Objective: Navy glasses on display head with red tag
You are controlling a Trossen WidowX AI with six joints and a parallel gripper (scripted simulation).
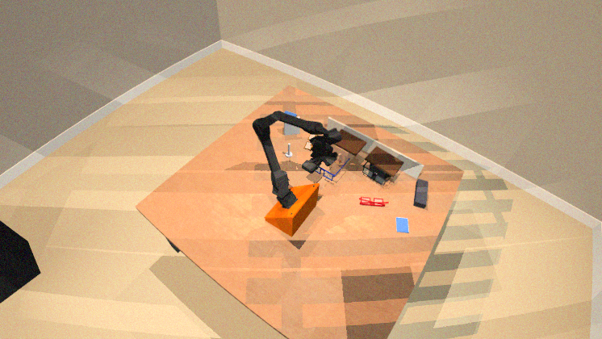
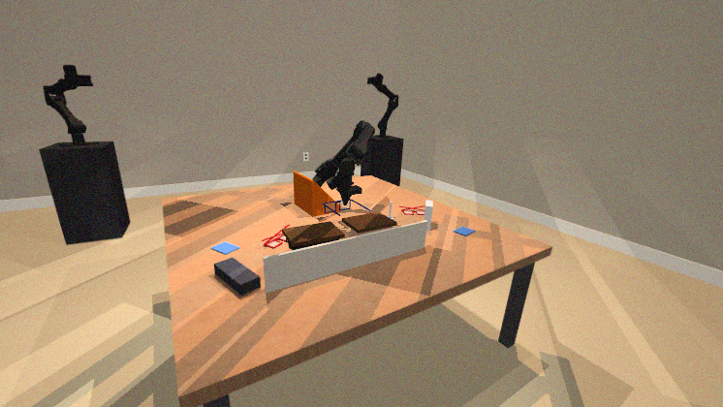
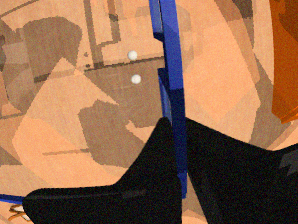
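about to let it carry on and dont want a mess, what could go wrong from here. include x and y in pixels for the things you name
The gripper (image 1: 322,166) (image 2: 345,202) (image 3: 170,124) pinches the navy glasses (image 1: 332,176) (image 2: 330,206) (image 3: 175,75) by the front frame, so they could pivot in the fingers and land crooked. Their long temples stick out toward the brown-topped displays (image 1: 384,160) (image 2: 313,234) and might snag or nudge one during the approach.

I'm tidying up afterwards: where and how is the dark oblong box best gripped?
Probably at mid-length, from straight above, pinching its two long sides: the dark oblong box lies flat, narrower than long, and the white panel stands near one end.
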